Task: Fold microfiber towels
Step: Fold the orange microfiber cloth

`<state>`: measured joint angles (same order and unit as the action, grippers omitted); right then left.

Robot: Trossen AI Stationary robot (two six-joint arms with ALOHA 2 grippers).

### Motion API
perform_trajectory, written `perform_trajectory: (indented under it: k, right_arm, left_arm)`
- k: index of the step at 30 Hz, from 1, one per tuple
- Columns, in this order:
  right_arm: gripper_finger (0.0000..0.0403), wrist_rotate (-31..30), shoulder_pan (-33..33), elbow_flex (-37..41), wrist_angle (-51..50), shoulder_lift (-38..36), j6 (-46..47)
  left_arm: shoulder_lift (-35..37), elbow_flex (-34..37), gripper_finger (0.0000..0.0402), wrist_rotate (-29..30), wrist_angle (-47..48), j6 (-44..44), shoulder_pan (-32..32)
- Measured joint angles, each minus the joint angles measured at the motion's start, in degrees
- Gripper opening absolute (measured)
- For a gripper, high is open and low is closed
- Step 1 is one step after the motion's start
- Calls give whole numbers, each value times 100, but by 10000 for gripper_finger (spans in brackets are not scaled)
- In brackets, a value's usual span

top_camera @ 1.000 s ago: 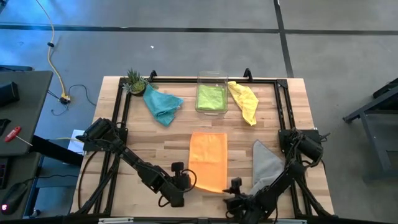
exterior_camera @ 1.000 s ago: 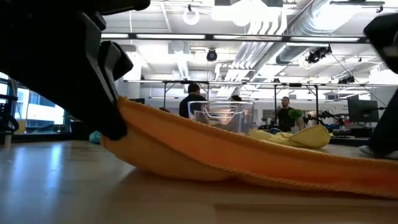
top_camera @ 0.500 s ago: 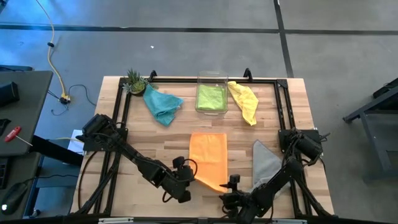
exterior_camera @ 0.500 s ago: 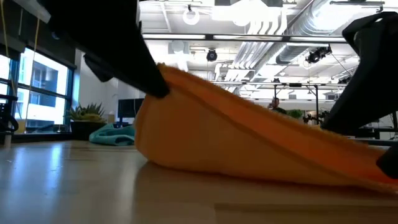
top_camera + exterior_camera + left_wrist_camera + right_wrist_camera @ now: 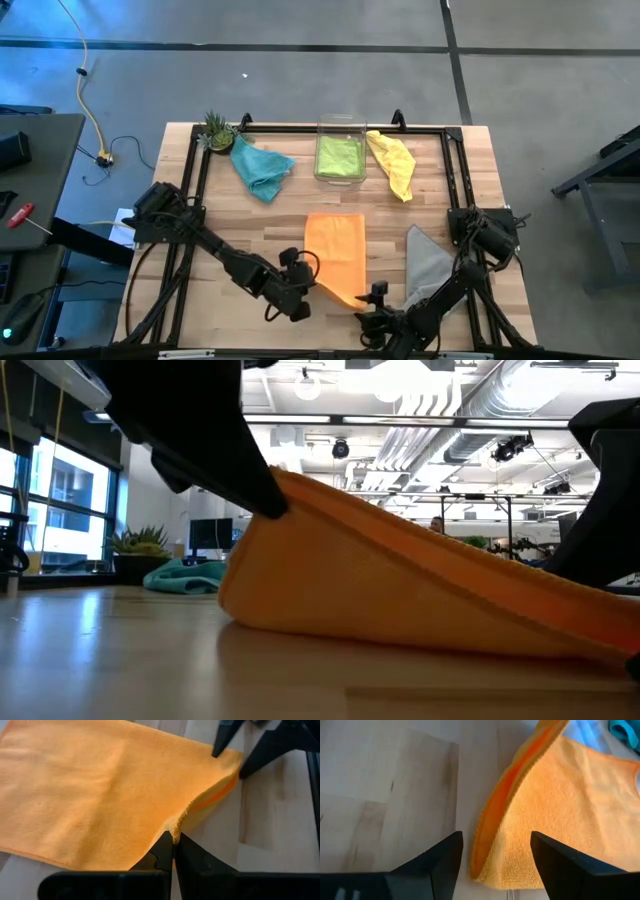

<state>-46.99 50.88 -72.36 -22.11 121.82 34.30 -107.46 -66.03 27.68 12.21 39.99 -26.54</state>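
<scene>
Left gripper [image 5: 173,851] pinched tight on the orange towel [image 5: 336,258] near corner, lifting it off the table [image 5: 270,225], right gripper [image 5: 495,855] fingers wide apart at the other near corner, grey towel [image 5: 428,262] just beside it, teal towel [image 5: 261,167], green towel [image 5: 340,155] in the clear bin [image 5: 341,128], yellow towel [image 5: 392,160] far beyond

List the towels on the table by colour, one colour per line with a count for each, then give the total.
Orange towel: 1
Lime green towel: 1
Teal blue towel: 1
Yellow towel: 1
Grey towel: 1
Total: 5
</scene>
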Motion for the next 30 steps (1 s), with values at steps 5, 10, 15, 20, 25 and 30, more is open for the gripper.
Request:
perform_trajectory:
  k: [5,10,15,20,25,30]
  right_arm:
    - [203,-3,26,0,-81,2,-8]
    - [162,43,29,0,-153,7,-85]
    - [153,-15,98,4,-294,9,-264]
    - [176,-82,129,4,-540,9,-174]
    - [181,-116,129,4,-557,9,-96]
    - [139,-229,131,11,-551,13,44]
  left_arm:
    - [0,1,0,32,1,9,103]
    - [0,1,0,42,1,-16,227]
    - [-6,3,0,36,55,-72,306]
    - [-7,5,0,26,253,-64,340]
    - [-7,5,0,22,260,-74,338]
    - [-7,5,0,0,308,-115,327]
